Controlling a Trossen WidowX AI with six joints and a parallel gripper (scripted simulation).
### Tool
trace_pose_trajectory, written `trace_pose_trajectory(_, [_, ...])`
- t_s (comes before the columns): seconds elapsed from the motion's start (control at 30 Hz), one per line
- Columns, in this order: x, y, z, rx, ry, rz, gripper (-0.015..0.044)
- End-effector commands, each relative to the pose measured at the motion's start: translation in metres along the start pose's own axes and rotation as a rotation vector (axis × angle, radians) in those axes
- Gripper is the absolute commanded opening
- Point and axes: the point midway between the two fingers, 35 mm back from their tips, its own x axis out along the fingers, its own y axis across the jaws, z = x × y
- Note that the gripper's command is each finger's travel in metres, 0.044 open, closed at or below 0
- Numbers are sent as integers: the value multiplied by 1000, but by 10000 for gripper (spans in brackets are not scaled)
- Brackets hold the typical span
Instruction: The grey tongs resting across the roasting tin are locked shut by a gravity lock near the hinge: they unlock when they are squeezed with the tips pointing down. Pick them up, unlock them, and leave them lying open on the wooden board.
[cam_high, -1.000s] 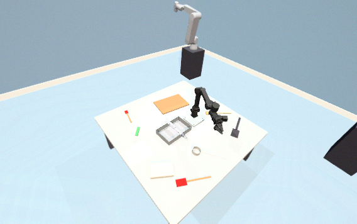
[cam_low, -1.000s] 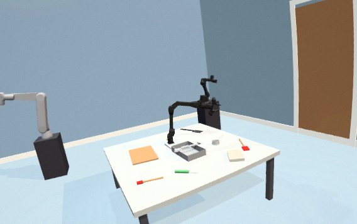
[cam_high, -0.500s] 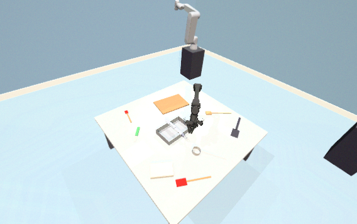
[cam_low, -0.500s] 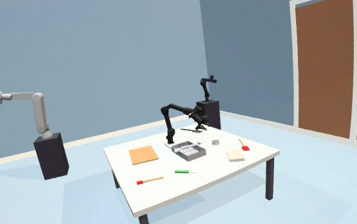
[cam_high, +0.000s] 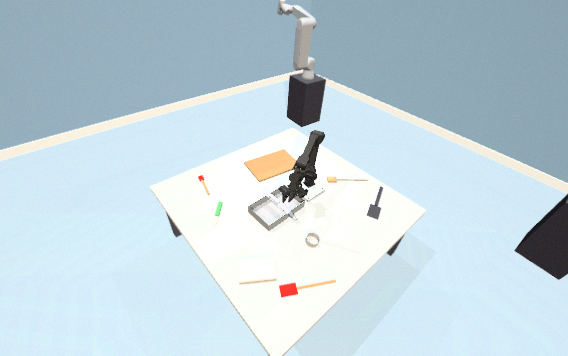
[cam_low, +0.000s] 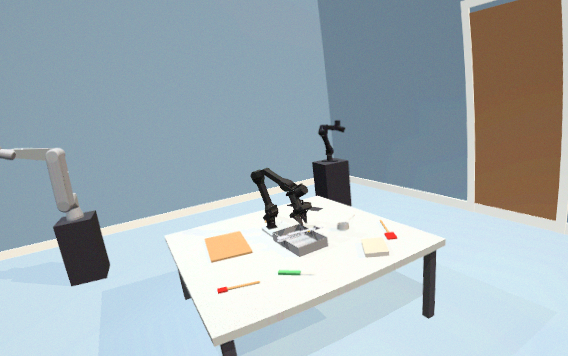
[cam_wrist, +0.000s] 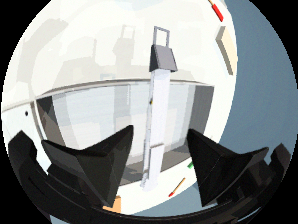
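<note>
Now hand (cam_wrist: 157, 152) open, above tongs (cam_wrist: 157, 116).

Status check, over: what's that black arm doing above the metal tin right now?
Gripper open, fingers straddling, not touching. Long grey tongs lying shut across the grey roasting tin. Nothing blocking the grab.

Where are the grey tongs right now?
In the wrist view the grey tongs lie across the roasting tin, between and below the open gripper; the wooden board sits beyond, untouched.
</note>
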Motion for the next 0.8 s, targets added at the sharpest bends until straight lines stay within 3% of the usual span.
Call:
trace_pose_trajectory(0.0, [0,2,-8,11,12,5,260])
trace_pose_trajectory(0.77, [26,-1,-7,11,12,4,260])
